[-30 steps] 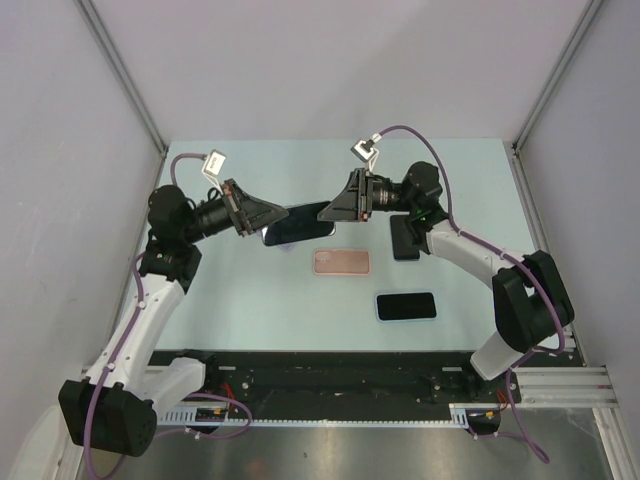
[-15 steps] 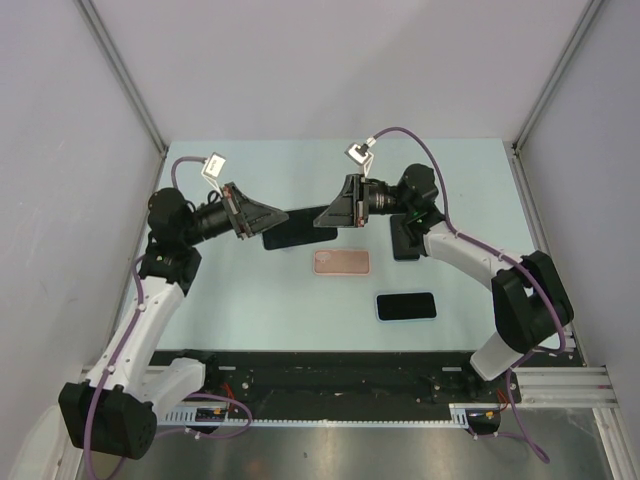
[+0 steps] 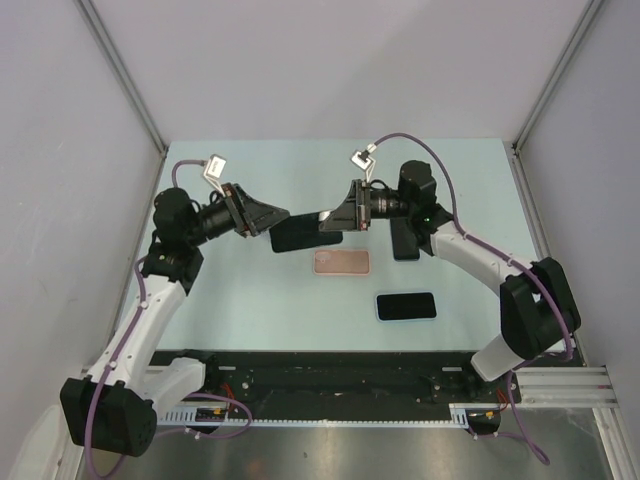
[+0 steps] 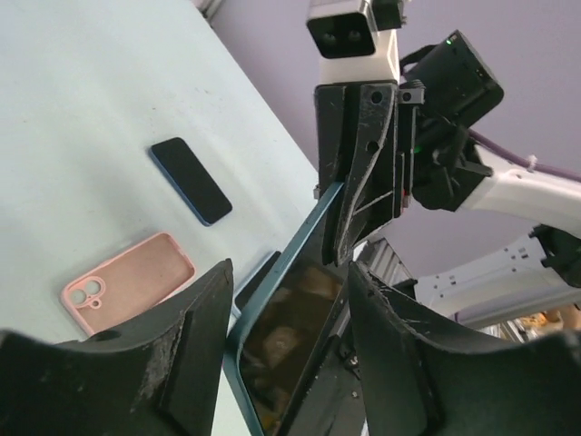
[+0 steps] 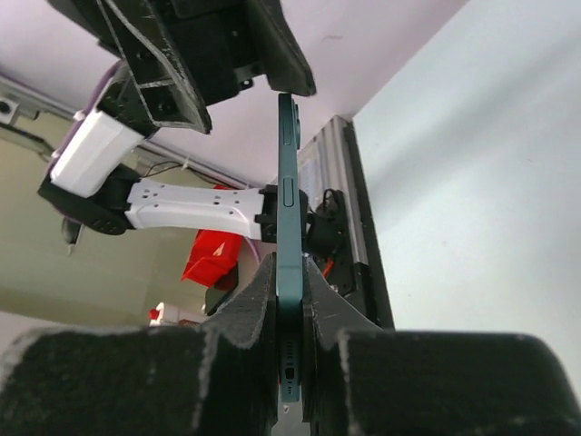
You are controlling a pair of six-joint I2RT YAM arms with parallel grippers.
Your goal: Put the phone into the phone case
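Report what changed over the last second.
The phone, pinched by the right hand with the left hand at its other end, shifted slightly down in the top view, the right hand moving with it. The left hand let go of it. The pink case, the blue-edged phone and the dark flat item stayed put.

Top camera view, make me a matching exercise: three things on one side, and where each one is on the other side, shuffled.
Things:
1. teal phone
2. pink phone case
3. blue-edged phone

Places:
A. flat on the table, closest of the three to its near edge
B. off the table, clamped in the right end effector
C. flat on the table near its middle, empty

Pairs: 1-B, 2-C, 3-A
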